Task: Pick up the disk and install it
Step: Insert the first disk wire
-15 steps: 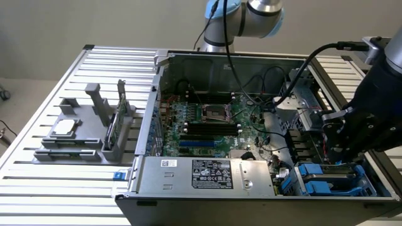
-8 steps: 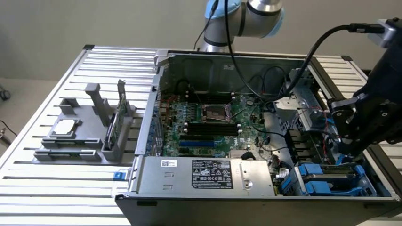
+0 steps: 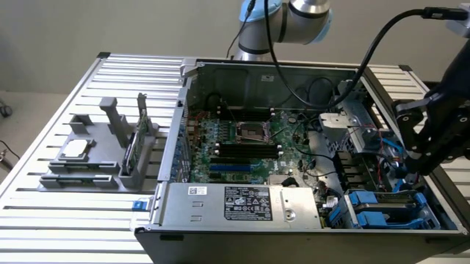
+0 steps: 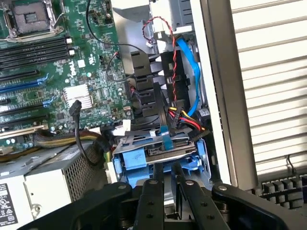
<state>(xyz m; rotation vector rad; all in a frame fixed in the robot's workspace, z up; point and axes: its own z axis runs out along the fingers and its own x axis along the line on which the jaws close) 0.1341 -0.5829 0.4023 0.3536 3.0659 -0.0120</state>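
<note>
1. End effector: held above the drive-bay corner of the open computer case, at the exterior view's right. It is nearly closed, but whether it is clamped on anything cannot be told.
2. Disk: held in blue carrier rails, it lies in the drive bay just ahead of the end effector and beside the power supply.
3. Hazard, cables: the red-yellow-black power cable bundle and the blue data cable hang right at the bay. Either could probably be snagged or pinched as the disk travels.
4. Hazard, jamming: if the carrier rails enter skewed, the disk would likely bind short of its connector.
5. Hazard, collision: the case side wall stands close beside the end effector, so a sideways drift could strike it.
</note>
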